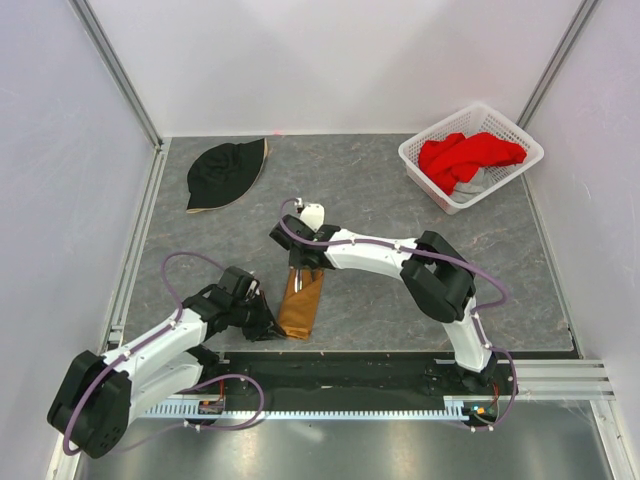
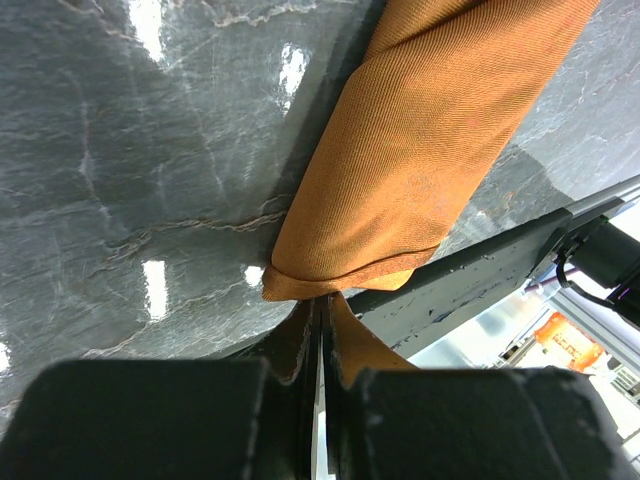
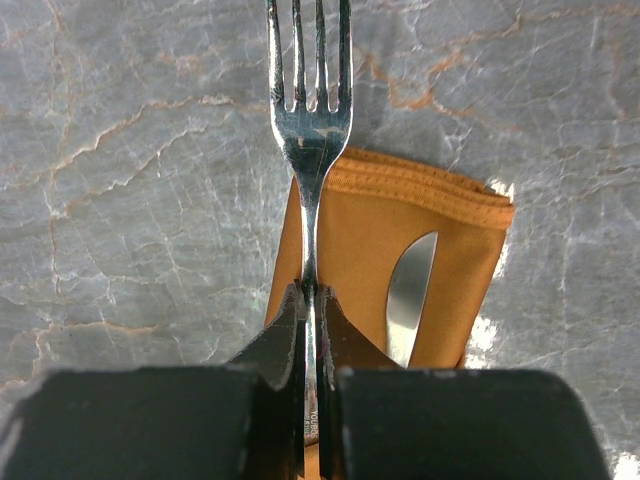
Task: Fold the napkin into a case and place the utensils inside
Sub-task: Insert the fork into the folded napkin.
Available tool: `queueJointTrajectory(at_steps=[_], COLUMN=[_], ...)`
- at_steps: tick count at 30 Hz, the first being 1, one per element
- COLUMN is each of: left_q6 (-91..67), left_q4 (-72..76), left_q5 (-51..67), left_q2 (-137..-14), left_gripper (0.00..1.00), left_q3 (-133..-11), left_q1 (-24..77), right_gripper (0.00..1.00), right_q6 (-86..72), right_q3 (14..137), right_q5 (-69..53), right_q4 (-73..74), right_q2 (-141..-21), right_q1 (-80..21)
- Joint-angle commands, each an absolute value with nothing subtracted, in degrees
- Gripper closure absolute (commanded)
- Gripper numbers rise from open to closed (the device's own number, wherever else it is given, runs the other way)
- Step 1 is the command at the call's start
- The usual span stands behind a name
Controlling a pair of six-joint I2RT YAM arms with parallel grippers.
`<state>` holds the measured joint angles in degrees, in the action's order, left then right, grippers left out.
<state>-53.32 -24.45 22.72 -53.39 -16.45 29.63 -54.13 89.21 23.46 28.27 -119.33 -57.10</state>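
**Fork lined up at the mouth of the case**

The narrow oblong case of shiny orange-brown cloth (image 1: 301, 305) lies left of centre near the near edge of the grey marbled bench (image 1: 400, 200). The left gripper (image 2: 322, 310) has its fingers pressed together on a fold of cloth at the case's near end, anchoring it. The right gripper (image 3: 308, 300) pinches the handle of the small silver metal fork (image 3: 311, 130) over the far, hemmed end, tines pointing to the far edge. The thin grey metal knife (image 3: 410, 295) shows its blade just beside the fork.

The fork should probably go in handle-first, low and parallel to the knife. A firm left pinch would stop the thin cloth from bunching or sliding.
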Motion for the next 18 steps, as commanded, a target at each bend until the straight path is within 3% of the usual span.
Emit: queueJointTrajectory(at_steps=[1, 18], left_q6=[-54.1, -54.1], left_q4=[-22.2, -22.1], left_q5=[22.7, 22.1], left_q2=[-53.8, -54.3], left_gripper=[0.96, 0.96], left_q3=[-16.1, -17.1], left_q1=[29.6, 29.6], right_gripper=[1.00, 1.00], right_q6=[-56.0, -63.7], right_q3=[90.3, 83.0], right_q5=[25.1, 21.9], right_q4=[29.4, 30.5], right_q2=[-118.4, -112.2], right_q1=[-58.2, -60.5])
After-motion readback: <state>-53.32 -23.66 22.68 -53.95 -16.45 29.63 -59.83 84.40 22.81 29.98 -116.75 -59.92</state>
